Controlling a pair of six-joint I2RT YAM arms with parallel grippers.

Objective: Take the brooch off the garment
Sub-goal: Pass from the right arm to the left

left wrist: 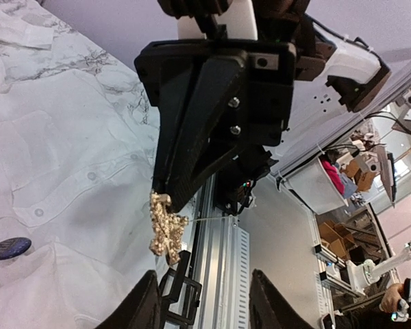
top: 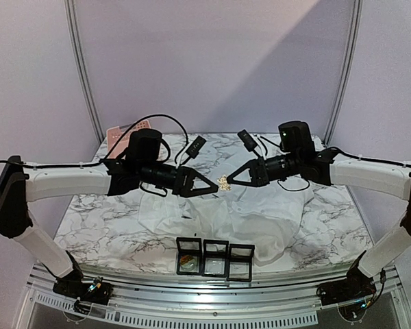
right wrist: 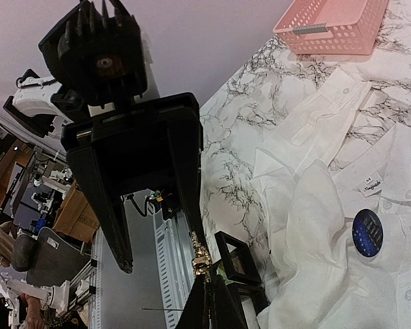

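The brooch (top: 223, 182), a small gold cluster, hangs in the air above the garment (top: 260, 219), a wrinkled white shirt spread over the table. My right gripper (top: 230, 180) is shut on it; in the right wrist view the brooch (right wrist: 201, 257) sticks out just past the closed fingertips (right wrist: 209, 295). My left gripper (top: 214, 186) faces it tip to tip. In the left wrist view its fingers (left wrist: 145, 305) stand apart with nothing between them, and the brooch (left wrist: 166, 226) dangles just beyond the left finger.
Three black open display boxes (top: 214, 257) stand in a row at the table's near edge. A pink basket (top: 127, 133) sits at the back left. A dark blue round badge (right wrist: 367, 232) is on the shirt. Cables trail behind both wrists.
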